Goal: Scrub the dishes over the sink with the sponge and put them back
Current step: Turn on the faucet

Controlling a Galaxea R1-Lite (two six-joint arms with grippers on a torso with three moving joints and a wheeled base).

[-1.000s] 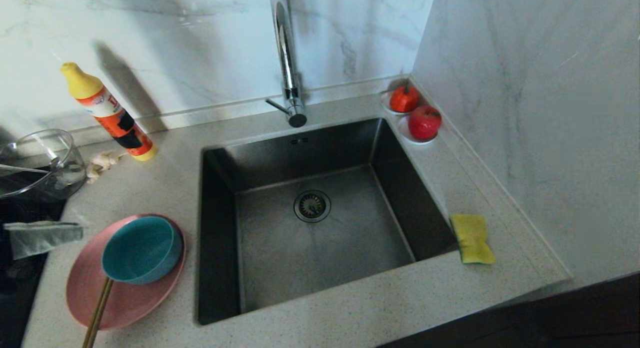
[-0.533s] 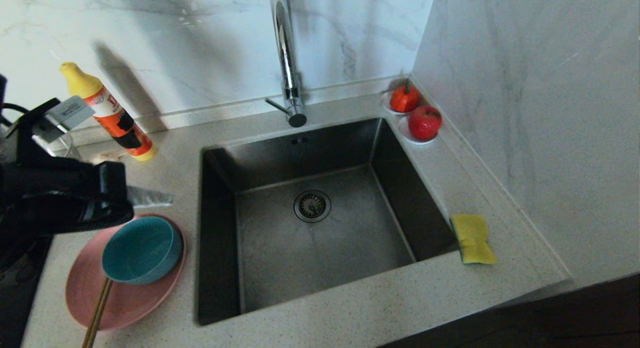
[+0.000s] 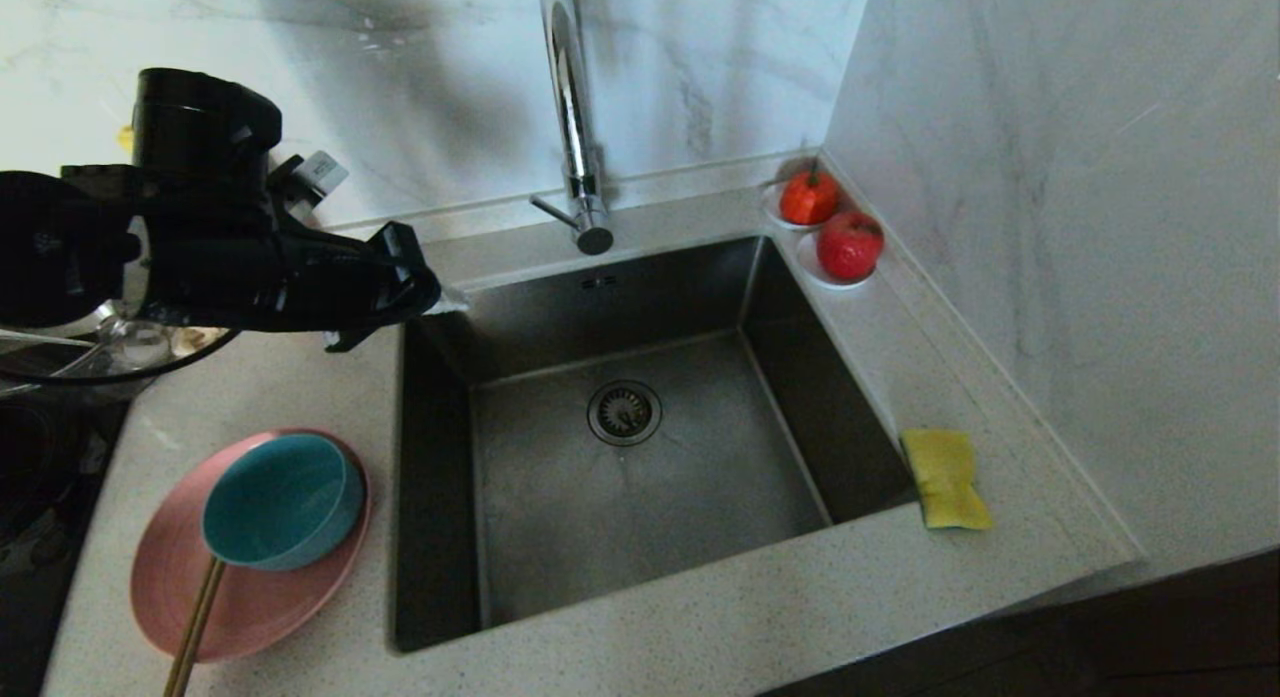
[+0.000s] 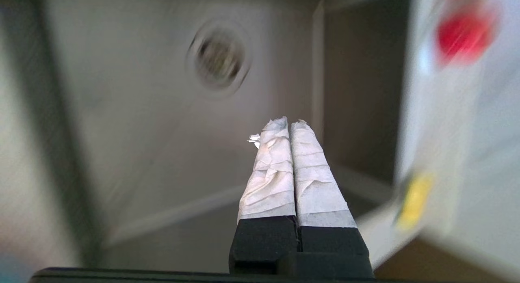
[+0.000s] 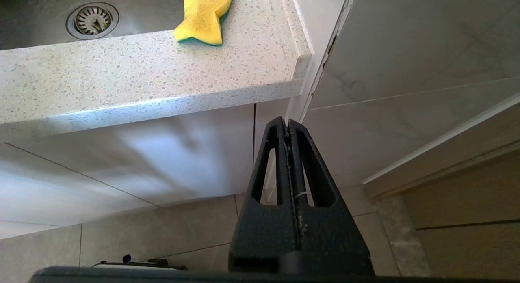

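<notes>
At the near left of your tabletop (image 3: 700, 627) lies the pink plate (image 3: 260, 607), bearing the teal bowl (image 3: 280, 497) and the chopsticks (image 3: 195, 617). Beyond them your left gripper (image 3: 450, 299) hangs over the sink's (image 3: 700, 477) far left corner, fingers (image 4: 280, 169) (wrapped in pale tape) pressed together on nothing, well apart from the dishes. The drain strainer (image 3: 624, 412) sits mid-basin in front of the tap (image 3: 575, 127). At the right rim rests the sponge (image 3: 945, 477). Your right gripper (image 5: 288, 122) is parked below the tabletop edge, fingers closed and empty, far from the sponge.
</notes>
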